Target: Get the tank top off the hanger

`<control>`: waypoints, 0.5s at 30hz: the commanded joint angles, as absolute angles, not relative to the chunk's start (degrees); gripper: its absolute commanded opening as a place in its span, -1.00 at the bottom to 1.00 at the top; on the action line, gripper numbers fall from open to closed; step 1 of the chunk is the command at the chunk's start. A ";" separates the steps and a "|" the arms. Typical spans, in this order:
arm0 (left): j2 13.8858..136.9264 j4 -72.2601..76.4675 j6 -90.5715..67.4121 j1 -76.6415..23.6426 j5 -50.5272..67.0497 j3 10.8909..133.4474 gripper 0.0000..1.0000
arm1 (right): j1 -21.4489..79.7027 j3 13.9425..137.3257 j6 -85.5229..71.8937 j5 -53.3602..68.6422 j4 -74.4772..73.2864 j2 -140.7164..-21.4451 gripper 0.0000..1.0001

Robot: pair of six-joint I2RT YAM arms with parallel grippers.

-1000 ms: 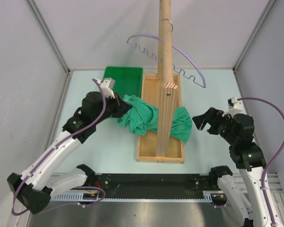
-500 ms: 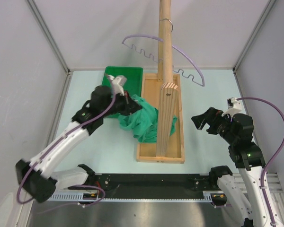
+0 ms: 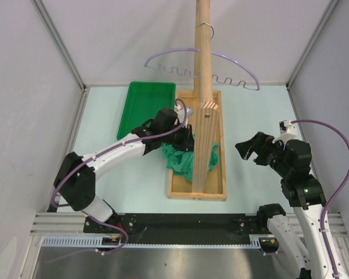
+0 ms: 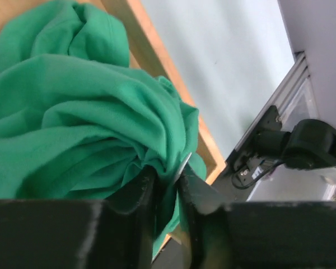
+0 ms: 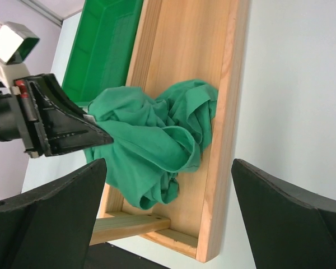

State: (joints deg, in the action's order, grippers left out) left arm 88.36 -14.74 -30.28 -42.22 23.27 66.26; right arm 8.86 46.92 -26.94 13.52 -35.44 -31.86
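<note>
Your left gripper (image 4: 168,175): extended low over wooden base (image 3: 218,187), narrowed, pinching tank top (image 4: 73,112). Your right gripper (image 3: 248,149): held aside, jaws wide.

Bright, even light from above; we see only soft shadows.
From the top camera we find the pale bench (image 3: 134,180) evenly lit, with a dull sheen on the metal plate (image 3: 180,264) at the near edge. In the left wrist view the tank top (image 4: 73,95) is sharp, while the left claw (image 4: 167,174) is a blurred black mass. The right claw (image 5: 169,168) shows as dark, soft-edged silhouettes.
</note>
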 commanded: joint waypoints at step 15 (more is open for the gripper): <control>96.93 -26.70 -16.80 -40.87 17.41 80.93 0.99 | 8.70 46.67 -26.80 13.88 -33.58 -31.46 0.99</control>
